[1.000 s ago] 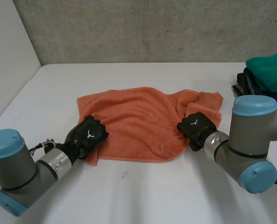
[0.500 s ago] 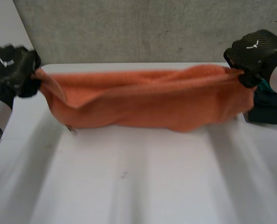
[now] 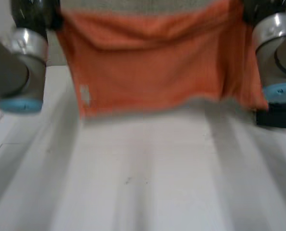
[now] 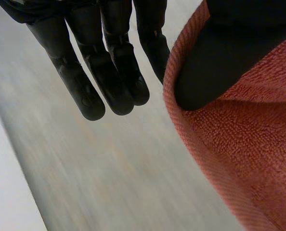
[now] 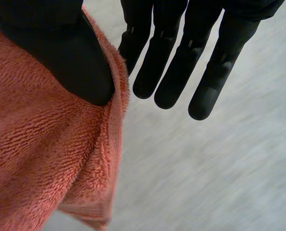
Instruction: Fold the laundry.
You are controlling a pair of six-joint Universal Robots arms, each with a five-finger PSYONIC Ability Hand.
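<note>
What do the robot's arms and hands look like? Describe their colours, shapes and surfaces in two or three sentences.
The left arm and right arm are built of thick grey cylinders, each with a round light-blue cap at a joint. The left hand and right hand are black, with long, round-tipped fingers and a broad, smooth thumb.

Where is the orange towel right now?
In the head view the orange towel hangs spread above the white table, its upper corners pinched by the left hand and the right hand at either side.
</note>
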